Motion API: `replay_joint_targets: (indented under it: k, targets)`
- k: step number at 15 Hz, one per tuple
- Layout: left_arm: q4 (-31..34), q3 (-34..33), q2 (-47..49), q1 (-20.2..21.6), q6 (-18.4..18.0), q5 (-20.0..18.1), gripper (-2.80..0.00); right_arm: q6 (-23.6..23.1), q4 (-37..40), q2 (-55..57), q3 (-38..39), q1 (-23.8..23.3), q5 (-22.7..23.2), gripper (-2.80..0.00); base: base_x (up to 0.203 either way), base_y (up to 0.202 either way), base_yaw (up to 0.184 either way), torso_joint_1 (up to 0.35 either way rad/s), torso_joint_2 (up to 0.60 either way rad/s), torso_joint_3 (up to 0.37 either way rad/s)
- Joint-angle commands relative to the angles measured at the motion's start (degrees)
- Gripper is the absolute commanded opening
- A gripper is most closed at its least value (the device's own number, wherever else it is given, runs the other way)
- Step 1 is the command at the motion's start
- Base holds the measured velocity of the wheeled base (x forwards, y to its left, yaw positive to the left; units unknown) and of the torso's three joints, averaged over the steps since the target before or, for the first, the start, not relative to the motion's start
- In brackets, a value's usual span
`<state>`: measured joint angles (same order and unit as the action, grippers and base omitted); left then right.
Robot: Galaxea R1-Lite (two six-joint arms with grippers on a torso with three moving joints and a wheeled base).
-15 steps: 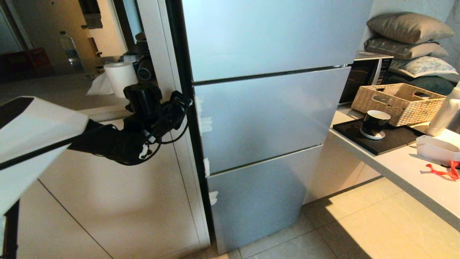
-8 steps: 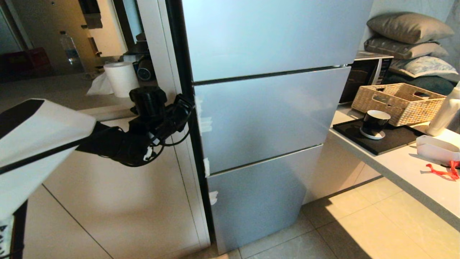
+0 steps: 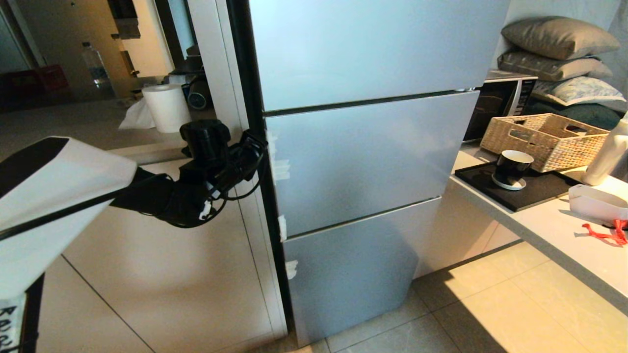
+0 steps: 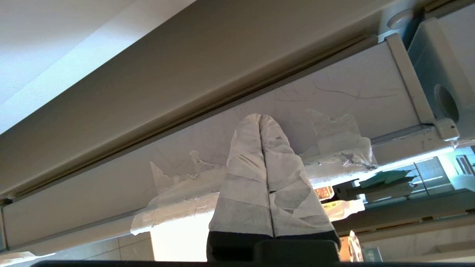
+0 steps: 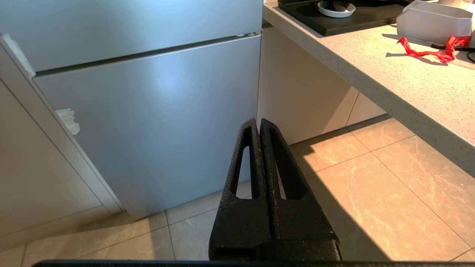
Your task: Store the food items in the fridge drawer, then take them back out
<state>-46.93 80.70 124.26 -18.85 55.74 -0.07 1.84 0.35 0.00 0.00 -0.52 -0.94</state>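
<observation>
My left gripper (image 4: 261, 118), clenched empty, at the middle fridge door (image 3: 368, 157) edge; hook the taped seam, then pull level.

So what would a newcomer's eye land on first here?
Probably the tall silver-blue fridge filling the middle, all its fronts closed. Next, the left tool, tape-wrapped and shut, pressed up at the left edge of the middle front. Then the red ribbon on the counter to the right.

From where I stand, the fridge front panels (image 3: 368, 162) are shut flush, leaving no gap to reach in. At three o'clock the counter (image 3: 549, 230) juts out; open floor (image 3: 490, 314) lies at five o'clock.
</observation>
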Motion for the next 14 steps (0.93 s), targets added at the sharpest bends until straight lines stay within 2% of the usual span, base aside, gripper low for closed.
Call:
replay_joint_targets:
  k: [1, 5, 8, 14]
  targets:
    - [-0.2, -0.8, -0.7, -1.0, 0.3, -0.2, -2.8, 0.0, 0.0, 0.1, 0.0, -0.1, 0.0, -2.8, 0.0, 0.0, 0.0, 0.0, 0.0, 0.0]
    - [-0.2, -1.9, -1.9, -2.5, -0.1, -0.1, -2.8, 0.0, 0.0, 0.1, 0.0, 0.0, 0.0, -2.8, 0.0, 0.0, 0.0, 0.0, 0.0, 0.0]
    - [-1.1, -4.2, -2.0, -2.9, -2.5, 0.2, -2.8, 0.0, 0.0, 0.1, 0.0, 0.0, 0.0, -2.8, 0.0, 0.0, 0.0, 0.0, 0.0, 0.0]
    - [-2.6, -8.9, -4.5, -4.3, -2.5, 0.4, -2.8, 0.0, 0.0, 0.1, 0.0, 0.0, 0.0, -2.8, 0.0, 0.0, 0.0, 0.0, 0.0, 0.0]
